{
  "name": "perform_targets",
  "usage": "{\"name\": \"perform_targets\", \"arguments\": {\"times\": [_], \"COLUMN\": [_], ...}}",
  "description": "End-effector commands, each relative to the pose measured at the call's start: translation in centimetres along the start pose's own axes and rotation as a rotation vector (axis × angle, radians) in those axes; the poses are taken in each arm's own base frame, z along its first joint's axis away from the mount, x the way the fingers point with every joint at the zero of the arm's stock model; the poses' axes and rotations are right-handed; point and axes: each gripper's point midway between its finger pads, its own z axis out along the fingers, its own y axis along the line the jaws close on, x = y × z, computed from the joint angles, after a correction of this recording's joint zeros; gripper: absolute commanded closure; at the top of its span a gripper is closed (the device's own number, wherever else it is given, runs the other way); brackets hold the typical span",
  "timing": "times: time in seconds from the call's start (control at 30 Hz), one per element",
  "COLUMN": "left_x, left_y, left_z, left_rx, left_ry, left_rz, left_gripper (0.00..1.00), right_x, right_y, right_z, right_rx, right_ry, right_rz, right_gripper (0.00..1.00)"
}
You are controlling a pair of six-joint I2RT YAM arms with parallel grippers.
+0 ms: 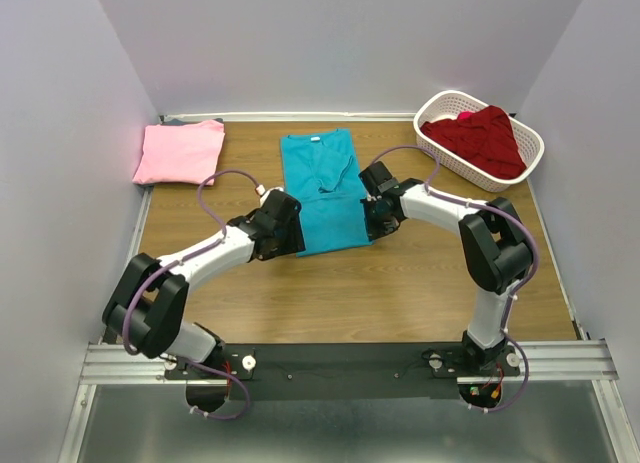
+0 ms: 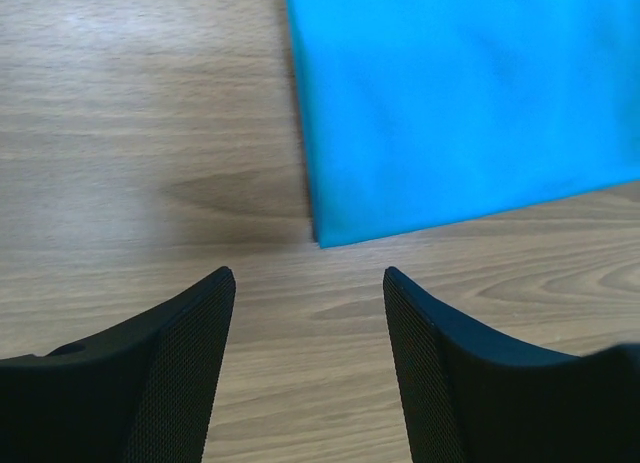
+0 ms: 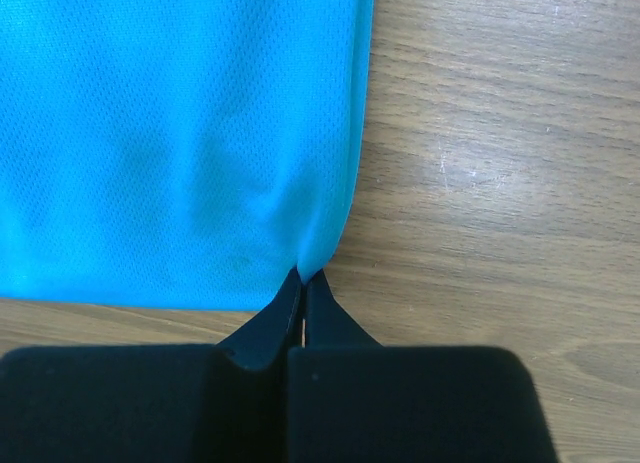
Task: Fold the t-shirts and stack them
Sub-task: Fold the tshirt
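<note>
The pink shirt [image 1: 180,151] is folded at the upper left, the right tool [image 3: 303,278] pinches the half-folded teal shirt [image 1: 322,188] mid-frame, the left tool [image 2: 308,275] stands wide, and the red shirt [image 1: 478,138] waits in the basket [image 1: 440,105].

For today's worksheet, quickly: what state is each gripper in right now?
Left gripper: open, holding nothing, near a corner of the teal cloth t-shirt.
Right gripper: closed, pinching that t-shirt's bottom edge.
</note>
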Motion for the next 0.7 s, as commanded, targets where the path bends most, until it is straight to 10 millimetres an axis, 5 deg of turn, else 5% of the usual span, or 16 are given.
{"name": "perform_targets", "arguments": {"times": [0.0, 0.67], "left_x": [-0.3, 2.9], "left_y": [-0.1, 1.4], "left_z": [0.6, 4.6], "left_rx": [-0.073, -0.274], "left_ry": [-0.009, 0.140], "left_rz": [-0.032, 0.035], "left_gripper": [0.32, 0.48], "right_x": [6.2, 7.1], "right_y": [-2.7, -3.1], "right_z": [2.1, 2.5], "right_rx": [0.111, 0.104], "right_ry": [0.212, 0.209], "right_rz": [-0.059, -0.086], "right_gripper": [0.99, 0.99]}}
